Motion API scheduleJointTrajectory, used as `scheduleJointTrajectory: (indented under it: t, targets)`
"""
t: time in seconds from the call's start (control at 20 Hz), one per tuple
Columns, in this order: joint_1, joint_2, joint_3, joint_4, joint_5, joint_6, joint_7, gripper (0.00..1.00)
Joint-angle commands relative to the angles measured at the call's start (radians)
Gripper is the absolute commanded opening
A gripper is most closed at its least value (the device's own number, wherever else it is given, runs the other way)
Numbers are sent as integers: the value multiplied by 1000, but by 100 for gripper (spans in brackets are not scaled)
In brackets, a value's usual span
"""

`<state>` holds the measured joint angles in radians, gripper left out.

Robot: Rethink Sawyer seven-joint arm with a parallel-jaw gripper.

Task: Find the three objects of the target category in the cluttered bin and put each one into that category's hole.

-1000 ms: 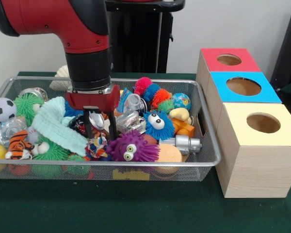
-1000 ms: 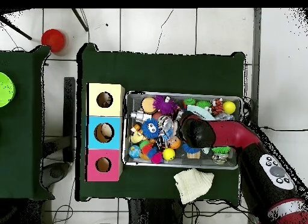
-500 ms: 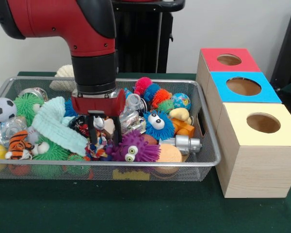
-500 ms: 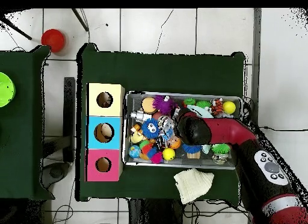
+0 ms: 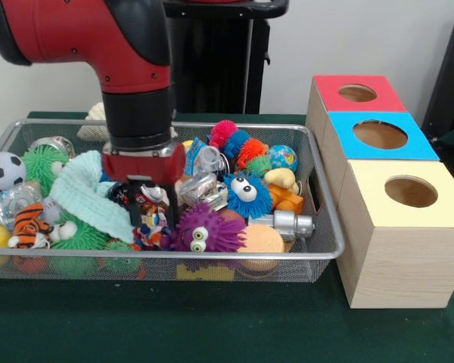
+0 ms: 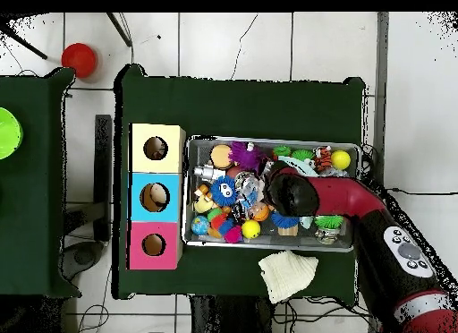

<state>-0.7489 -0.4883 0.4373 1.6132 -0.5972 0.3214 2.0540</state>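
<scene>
My gripper (image 5: 153, 215) is down in the silver wire-mesh bin (image 5: 327, 227), its black fingers (image 5: 135, 217) set apart on either side of a small multicoloured knotted toy (image 5: 153, 221) near the bin's front edge; I cannot tell whether they press on it. Just right of it sits a purple spiky ball with eyes (image 5: 204, 234), and left of it a pale mint knitted cloth (image 5: 87, 195) lies across the clutter. A blue fuzzy ball with big eyes (image 5: 247, 194) rests further right, near a silver metal cylinder (image 5: 287, 224) and an orange disc (image 5: 262, 240) against the front mesh. A black-and-white football (image 5: 3, 171) sits at the far left rim. The bin is packed wall to wall, leaving little free room around my fingers. Right of the bin, close beside it, stand three wooden boxes with round holes: red-topped (image 5: 357, 92), blue-topped (image 5: 380, 134) and yellow-topped (image 5: 408, 192). From overhead, my red arm (image 6: 353, 204) covers the bin's middle, and the green counter (image 6: 241, 106) lies open beyond it.
</scene>
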Motion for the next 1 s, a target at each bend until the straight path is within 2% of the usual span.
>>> scheduleJointTrajectory:
  t: [0.05,0.15,0.35,0.55,1.0]
  targets:
    - [-46,-66,-45,-8,48,211,-58,100]
    - [-65,-49,-22,-27,57,246,-93,100]
    - [-79,-66,1,-22,65,287,-116,100]
    - [-80,-37,8,-43,37,273,-118,100]
    - [39,42,-64,-126,-1,167,28,100]
